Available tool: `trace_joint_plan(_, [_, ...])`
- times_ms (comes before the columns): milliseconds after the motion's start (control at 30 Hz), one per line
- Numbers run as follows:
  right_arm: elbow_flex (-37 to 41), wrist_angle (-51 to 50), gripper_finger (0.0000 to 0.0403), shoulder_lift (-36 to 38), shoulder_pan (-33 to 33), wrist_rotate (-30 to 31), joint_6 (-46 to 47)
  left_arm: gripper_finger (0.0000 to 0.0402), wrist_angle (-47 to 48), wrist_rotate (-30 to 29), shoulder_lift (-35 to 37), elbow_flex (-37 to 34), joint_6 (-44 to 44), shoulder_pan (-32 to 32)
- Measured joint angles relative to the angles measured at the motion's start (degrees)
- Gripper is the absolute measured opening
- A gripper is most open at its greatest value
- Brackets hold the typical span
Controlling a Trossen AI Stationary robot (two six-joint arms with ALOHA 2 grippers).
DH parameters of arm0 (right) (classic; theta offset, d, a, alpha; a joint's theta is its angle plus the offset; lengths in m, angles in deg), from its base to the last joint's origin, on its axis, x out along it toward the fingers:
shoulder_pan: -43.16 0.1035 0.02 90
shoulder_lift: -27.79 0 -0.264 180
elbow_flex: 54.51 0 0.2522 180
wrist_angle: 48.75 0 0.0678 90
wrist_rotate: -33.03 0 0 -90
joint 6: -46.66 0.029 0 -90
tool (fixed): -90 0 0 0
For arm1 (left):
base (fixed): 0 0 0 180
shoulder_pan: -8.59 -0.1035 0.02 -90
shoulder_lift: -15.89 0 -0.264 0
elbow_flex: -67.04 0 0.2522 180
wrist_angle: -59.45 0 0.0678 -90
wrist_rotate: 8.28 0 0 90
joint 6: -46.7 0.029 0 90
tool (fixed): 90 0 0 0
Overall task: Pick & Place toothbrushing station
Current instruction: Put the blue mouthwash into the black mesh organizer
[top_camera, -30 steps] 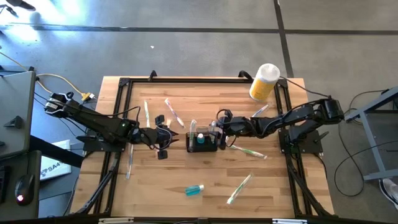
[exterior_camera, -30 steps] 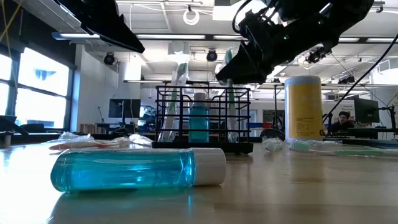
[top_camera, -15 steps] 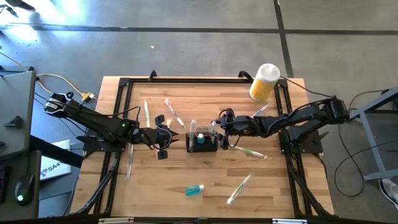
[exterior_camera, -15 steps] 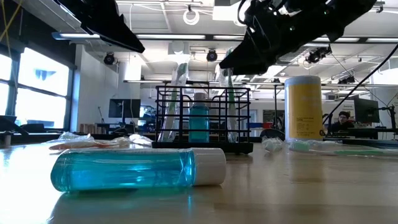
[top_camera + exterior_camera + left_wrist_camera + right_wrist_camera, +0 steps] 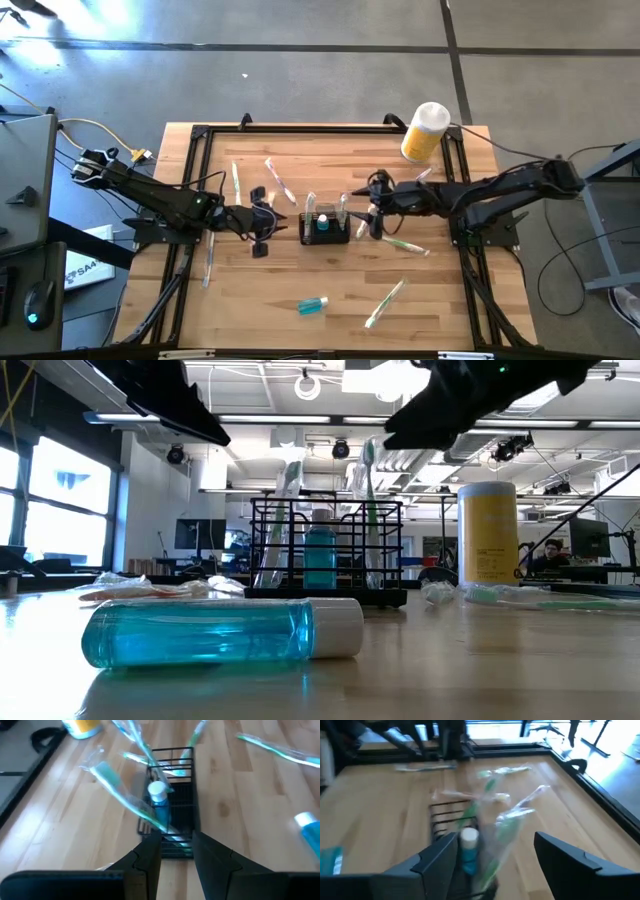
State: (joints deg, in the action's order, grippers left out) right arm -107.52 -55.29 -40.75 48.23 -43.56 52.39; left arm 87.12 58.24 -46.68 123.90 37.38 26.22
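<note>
The toothbrushing station (image 5: 325, 232), a small black wire caddy, stands on its base at the middle of the table. It holds an upright blue bottle (image 5: 320, 555) and two wrapped toothbrushes (image 5: 368, 490) (image 5: 285, 490) that lean on its wires. My right gripper (image 5: 372, 222) hovers open just right of the caddy and above it. In its wrist view (image 5: 495, 839) one toothbrush (image 5: 512, 825) shows beyond the wide gap. My left gripper (image 5: 270, 228) waits left of the caddy. Its fingers are apart (image 5: 176, 837) with nothing between them.
A yellow cylinder with a white lid (image 5: 425, 130) stands at the far right. A blue bottle (image 5: 313, 305) lies near the front edge. Loose wrapped toothbrushes (image 5: 385, 303) (image 5: 400, 243) (image 5: 278, 180) (image 5: 209, 262) lie around the caddy. Black frame rails (image 5: 195, 150) border the table.
My right gripper has risen from the top of the right-hand toothbrush and drawn back toward the table's right edge. The toothbrush stays standing in the caddy.
</note>
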Motion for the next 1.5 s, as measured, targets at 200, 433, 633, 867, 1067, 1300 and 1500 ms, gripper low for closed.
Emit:
trace_joint_plan(200, [-0.1,-1.1,0.0258,4.5,6.7,-1.1,-1.5,0.0106,-0.1,8.1,-1.9,0.0,-0.2,0.0])
trace_joint_plan(433, [-0.1,0.2,0.0258,4.6,18.3,-2.0,-4.5,0.0106,-0.7,9.5,-5.9,0.0,-3.4,0.1])
trace_joint_plan(633, [-1.1,2.6,0.0258,-0.3,25.0,2.2,-6.0,0.0106,-2.4,9.4,-7.9,0.0,-4.7,3.2])
trace_joint_plan(867, [-8.0,2.3,0.0258,-11.3,28.5,5.2,-6.0,0.0106,-5.1,8.9,-7.9,0.0,-7.1,9.4])
trace_joint_plan(1067, [-19.5,-6.8,0.0258,-22.5,29.6,6.6,-3.9,0.0106,-4.9,0.3,-7.9,0.0,-12.3,15.3])
trace_joint_plan(1300, [-33.2,-19.7,0.0258,-34.1,29.6,7.4,3.8,0.0106,-4.9,-10.0,-8.0,0.0,-19.2,21.9])
trace_joint_plan(1500, [-40.0,-23.9,0.0258,-40.5,29.8,4.2,7.0,0.0106,-5.7,-12.3,-10.7,0.0,-23.8,25.8])
